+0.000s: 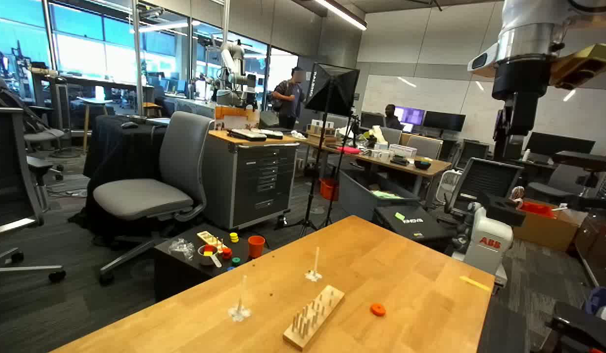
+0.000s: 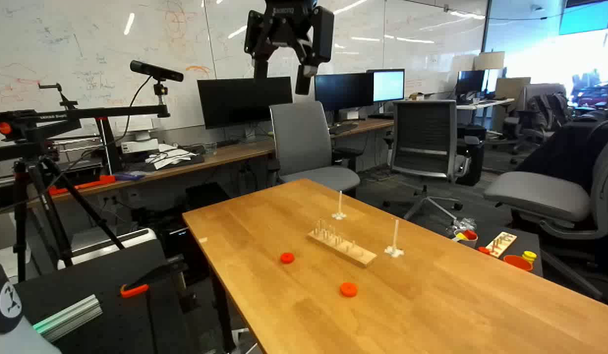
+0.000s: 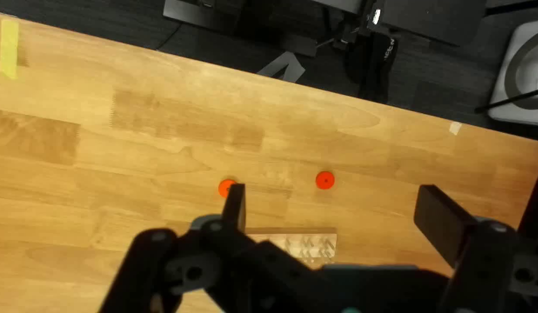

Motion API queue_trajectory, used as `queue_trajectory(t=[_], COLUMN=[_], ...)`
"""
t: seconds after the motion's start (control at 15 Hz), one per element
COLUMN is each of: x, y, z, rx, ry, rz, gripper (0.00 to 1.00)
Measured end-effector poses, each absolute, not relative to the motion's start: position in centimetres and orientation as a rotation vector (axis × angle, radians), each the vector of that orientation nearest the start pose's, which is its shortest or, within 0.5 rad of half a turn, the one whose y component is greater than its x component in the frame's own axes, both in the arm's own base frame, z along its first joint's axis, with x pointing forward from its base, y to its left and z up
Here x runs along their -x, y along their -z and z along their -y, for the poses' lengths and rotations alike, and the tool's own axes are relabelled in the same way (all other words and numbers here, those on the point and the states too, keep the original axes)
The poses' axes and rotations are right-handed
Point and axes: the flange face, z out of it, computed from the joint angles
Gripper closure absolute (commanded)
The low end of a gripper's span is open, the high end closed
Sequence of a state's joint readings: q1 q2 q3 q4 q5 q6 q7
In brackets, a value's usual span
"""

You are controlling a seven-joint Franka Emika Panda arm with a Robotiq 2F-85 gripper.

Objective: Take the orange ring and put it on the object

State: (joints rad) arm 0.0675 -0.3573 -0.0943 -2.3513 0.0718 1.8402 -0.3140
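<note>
Whiteboard, monitors and chairs fill the background, and out front comes the desk, warm-toned wood. Straight to the block: long and narrow, lying flat, its length slanting from upper left to lower right in an exterior view. Catch it in an exterior view with its pegs standing upright, and that length runs from lower left to upper right, the pegs bunched thicker at the lower end. Now the orange rings, two of them, both flat on the desk, neither touching the block: one is near the block's upper-left end, the other ring near the lower-right end. Which is the task's, I cannot tell. Being round, they point nowhere; in the wrist view the right-hand one shows a small dark hole at its middle. Across the block from the rings, two thin posts stand upright, their pale bases hard to make out.

High above it all, pointing down, the jaws are spread wide, desk showing through the gap in the wrist view. They cost us there, too, hiding much of the block and clipping the edge of the left-hand ring. In both exterior views the arm is cut off at the top.
</note>
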Motion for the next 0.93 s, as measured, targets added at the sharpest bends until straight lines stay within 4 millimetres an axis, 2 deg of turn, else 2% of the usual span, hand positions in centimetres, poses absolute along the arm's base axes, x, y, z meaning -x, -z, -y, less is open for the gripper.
queue_trajectory(t=[0.73, 0.93], x=[-42.3, -44.1], y=[-45.7, -44.1], z=[0.6, -1.5], rx=[2.985, 2.979], ry=[-0.201, -0.202], rz=[0.404, 0.306], gripper=[0.00, 0.00])
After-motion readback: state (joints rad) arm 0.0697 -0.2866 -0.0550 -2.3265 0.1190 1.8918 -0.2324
